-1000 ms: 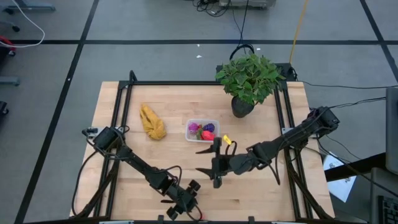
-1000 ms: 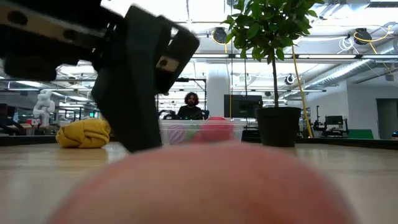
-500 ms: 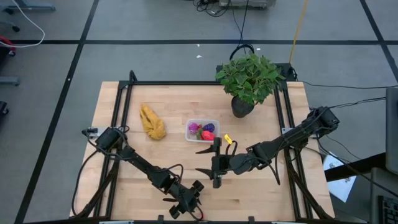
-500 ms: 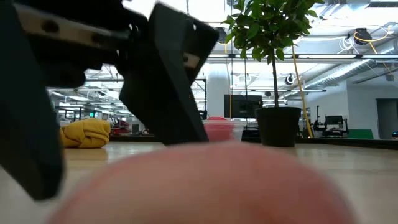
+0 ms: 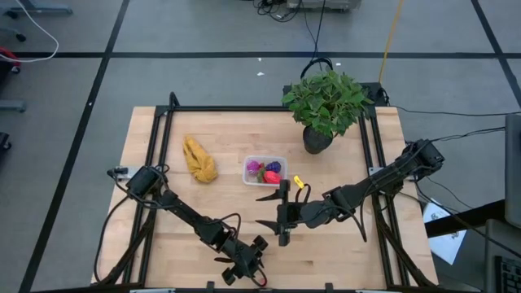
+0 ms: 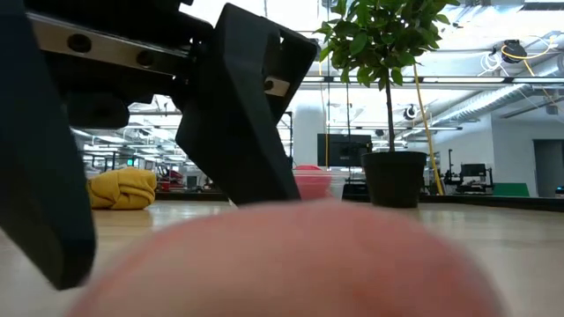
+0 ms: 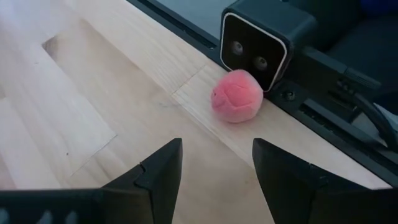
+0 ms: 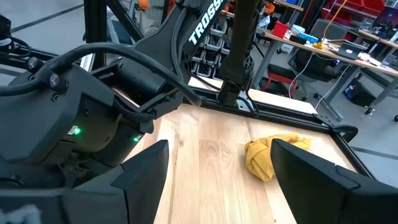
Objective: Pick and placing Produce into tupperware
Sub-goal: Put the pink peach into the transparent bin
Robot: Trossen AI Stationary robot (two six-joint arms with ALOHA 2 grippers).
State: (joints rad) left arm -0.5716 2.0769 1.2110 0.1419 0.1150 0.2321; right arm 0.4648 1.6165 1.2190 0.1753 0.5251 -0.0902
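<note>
Wood tabletop point(image 5: 228, 138), dark frame rail, open lab behind. Left gripper point(image 7: 214, 171) at the near edge, fingers apart, empty; one pink ball point(image 7: 237, 96) just ahead, touching the low camera point(image 7: 264, 37). Right gripper point(image 5: 274, 210) spread wide mid-table, one clear box point(image 5: 264, 169) with produce just beyond. One yellow cloth point(image 5: 199, 159), one plant point(image 5: 326, 102).

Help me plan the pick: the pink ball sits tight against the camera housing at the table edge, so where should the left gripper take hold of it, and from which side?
Grip the pink ball across its round middle, coming from above on the open table side. The camera housing touches its far side, so a finger there likely won't fit. The open left gripper already faces it.
</note>
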